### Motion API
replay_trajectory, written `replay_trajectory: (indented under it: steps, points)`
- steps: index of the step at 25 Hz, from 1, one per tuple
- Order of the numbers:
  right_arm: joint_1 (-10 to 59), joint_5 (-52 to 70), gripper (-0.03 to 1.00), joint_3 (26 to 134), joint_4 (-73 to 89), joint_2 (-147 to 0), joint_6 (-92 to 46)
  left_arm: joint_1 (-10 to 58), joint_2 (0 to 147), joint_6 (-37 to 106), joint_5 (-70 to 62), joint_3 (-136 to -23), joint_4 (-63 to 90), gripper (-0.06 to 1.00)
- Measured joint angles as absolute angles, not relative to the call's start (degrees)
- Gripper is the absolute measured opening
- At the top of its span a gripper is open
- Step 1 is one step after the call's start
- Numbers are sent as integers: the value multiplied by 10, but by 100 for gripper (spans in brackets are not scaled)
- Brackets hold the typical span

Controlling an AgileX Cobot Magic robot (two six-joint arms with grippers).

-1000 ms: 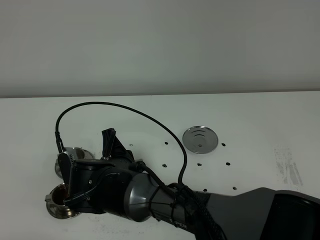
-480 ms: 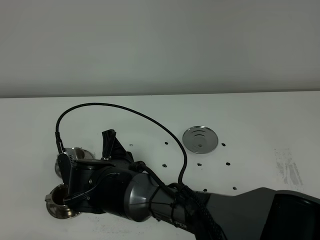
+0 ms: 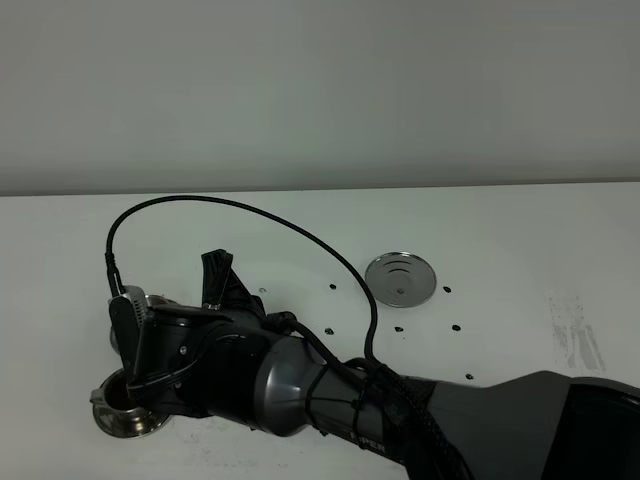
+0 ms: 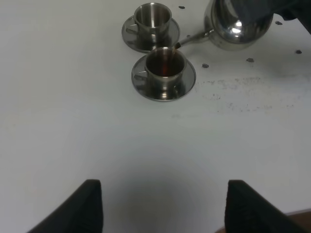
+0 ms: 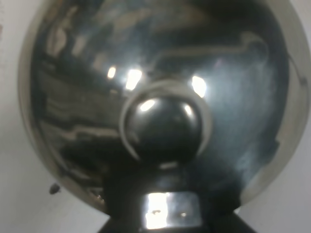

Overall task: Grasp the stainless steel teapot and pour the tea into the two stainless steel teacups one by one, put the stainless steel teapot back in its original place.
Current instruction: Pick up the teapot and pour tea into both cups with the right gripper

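The stainless steel teapot hangs tilted, its thin spout over the nearer teacup, which holds dark tea. The farther teacup on its saucer looks empty. My right gripper reaches across to the left and is shut on the teapot; the right wrist view is filled by the lid and knob. From above the arm hides the teapot and most of the farther cup; the nearer cup shows. My left gripper is open and empty, well short of the cups.
The flat steel disc lies bare at the middle right of the white table. A black cable arcs over the right arm. Faint smudges mark the table at the right.
My right wrist has shifted slightly up and to the left over the cups, now covering more of the farther cup. The cups and disc have not moved.
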State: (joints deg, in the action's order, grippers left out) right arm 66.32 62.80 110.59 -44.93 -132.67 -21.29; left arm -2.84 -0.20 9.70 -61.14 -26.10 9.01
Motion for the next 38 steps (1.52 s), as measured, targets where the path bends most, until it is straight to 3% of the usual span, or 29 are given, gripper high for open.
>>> replay_trajectory:
  steps: [13, 23, 38]
  points:
    - [659, 689, 18, 1166, -305, -1272, -242, -28, -2, 97, -611, -261, 90, 54]
    - [589, 711, 18, 1199, -101, -1256, -241, -28, -2, 97, -611, -261, 90, 54]
    - [548, 709, 18, 1186, -48, -1281, -159, -28, -2, 97, -611, -261, 90, 54]
